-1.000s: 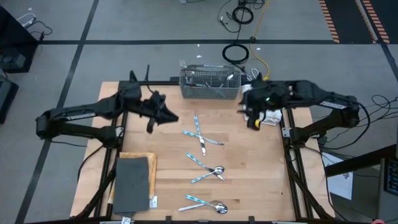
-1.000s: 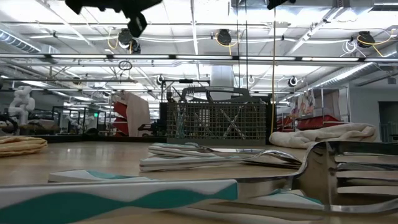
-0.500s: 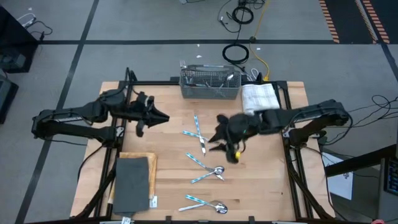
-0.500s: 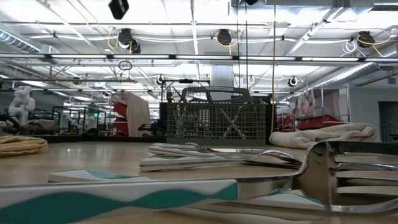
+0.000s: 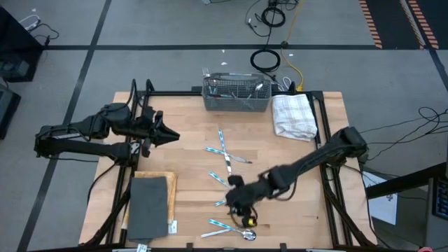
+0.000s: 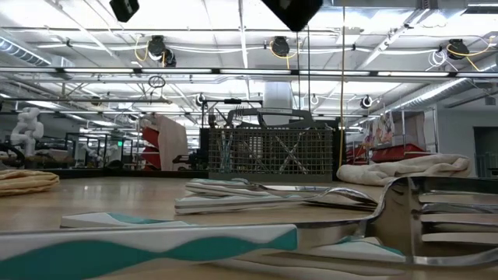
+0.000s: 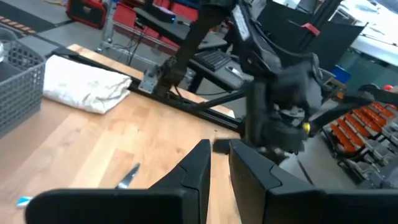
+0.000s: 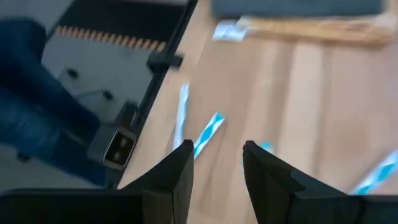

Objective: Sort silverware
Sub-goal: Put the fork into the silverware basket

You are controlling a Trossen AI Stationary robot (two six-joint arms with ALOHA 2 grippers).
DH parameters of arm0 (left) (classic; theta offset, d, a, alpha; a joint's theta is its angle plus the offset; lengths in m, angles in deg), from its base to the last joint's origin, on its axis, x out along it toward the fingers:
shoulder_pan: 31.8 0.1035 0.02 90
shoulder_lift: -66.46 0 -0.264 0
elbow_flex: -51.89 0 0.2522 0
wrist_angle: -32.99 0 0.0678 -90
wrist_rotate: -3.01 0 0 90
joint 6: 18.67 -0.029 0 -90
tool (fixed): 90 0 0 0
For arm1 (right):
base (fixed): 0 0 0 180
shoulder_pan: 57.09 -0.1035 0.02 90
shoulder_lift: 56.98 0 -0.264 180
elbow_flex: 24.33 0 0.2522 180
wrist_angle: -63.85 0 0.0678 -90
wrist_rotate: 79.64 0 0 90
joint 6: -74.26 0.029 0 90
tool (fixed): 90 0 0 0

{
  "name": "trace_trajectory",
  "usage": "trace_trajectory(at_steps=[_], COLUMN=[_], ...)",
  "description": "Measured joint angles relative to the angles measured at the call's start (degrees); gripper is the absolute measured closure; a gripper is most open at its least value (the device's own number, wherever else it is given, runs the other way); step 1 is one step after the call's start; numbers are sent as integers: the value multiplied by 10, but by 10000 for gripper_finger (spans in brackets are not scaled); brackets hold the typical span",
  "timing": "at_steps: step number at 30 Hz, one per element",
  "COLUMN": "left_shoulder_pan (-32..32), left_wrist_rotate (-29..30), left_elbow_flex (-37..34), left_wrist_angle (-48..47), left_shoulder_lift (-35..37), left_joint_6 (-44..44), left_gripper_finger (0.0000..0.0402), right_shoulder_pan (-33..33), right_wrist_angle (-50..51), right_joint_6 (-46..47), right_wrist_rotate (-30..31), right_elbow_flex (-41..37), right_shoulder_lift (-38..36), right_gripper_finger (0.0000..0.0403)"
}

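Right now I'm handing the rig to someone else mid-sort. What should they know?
Right gripper: open, empty, over the near-centre silverware.
Left gripper: nearly closed, empty, waiting at the table's left.
Done: some pieces stand in the grey caddy at the far edge.
Left: crossed pieces at mid-table, the ones under the right gripper, and a spoon and a fork at the near edge.

The silverware (image 5: 225, 159) lies loose on the wooden table (image 5: 189, 150), in a ragged line running away from the grey mesh caddy (image 5: 236, 94). Nearest the caddy, two pieces cross in an X, one of them pointing its shiny end sideways. Farther off sits a spoon pair (image 5: 234, 189), partly hidden. Farthest from the caddy, at the table's edge, a spoon and a fork lie crossed. Handles are light blue-and-white patterned, ends bright metal. More pieces stand inside the caddy.
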Motion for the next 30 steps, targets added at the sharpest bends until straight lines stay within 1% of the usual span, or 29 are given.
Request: trace_trajectory(at_steps=[5,11,15,19,25,30], left_shoulder_pan=[0,0,0,0,0,0], left_wrist_rotate=[1,11,12,12,12,12], left_elbow_flex=[0,0,0,0,0,0], left_wrist_angle=[-14,-55,-67,-67,-79,-97], left_shoulder_lift=[0,0,0,0,0,0], left_joint_6=[0,0,0,0,0,0], left_gripper_finger=[338,338,338,338,338,338], right_shoulder_pan=[-34,-62,-65,-64,-64,-64], right_wrist_angle=[17,123,168,173,183,182], right_joint_6=[-7,-63,-69,-76,-45,-7], right_wrist_rotate=[-1,4,8,16,15,15], right_elbow_flex=[28,82,107,110,110,110], right_shoulder_lift=[42,90,119,142,162,171], right_gripper_finger=[275,273,257,231,195,194])
